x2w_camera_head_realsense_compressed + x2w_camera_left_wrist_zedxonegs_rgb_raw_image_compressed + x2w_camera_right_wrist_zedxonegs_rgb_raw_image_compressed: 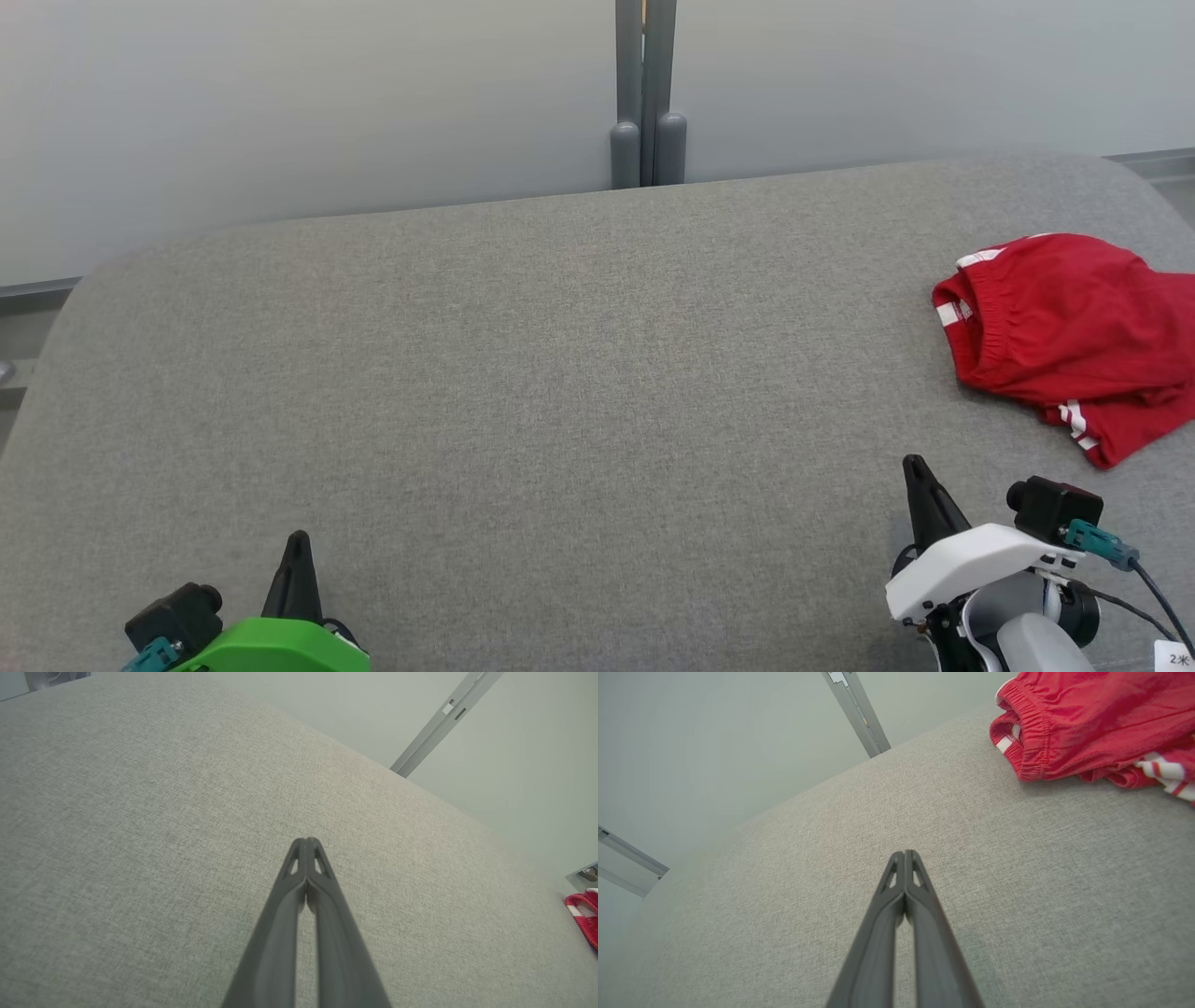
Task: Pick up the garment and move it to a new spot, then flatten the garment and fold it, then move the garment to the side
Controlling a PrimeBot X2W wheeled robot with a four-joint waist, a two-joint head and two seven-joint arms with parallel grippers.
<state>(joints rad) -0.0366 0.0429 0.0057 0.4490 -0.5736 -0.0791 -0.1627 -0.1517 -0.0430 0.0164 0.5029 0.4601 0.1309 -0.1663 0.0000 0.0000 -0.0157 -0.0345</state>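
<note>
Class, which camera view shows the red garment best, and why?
Head view: nearly the whole red garment lies on the grey cushion. Right wrist view crops it close; left wrist view catches a sliver.

The garment [1064, 336] is laid on the padded surface [560, 373] against its right edge, nearer the far right corner than the near one. The left gripper [298, 543] is held over the near edge toward the left corner. The right gripper [913, 465] is held over the near edge toward the right corner, before the garment and apart from it. The two grippers are kept well apart. Behind the far edge a wall [280, 112] is set, with a post [647, 93] at its middle.
</note>
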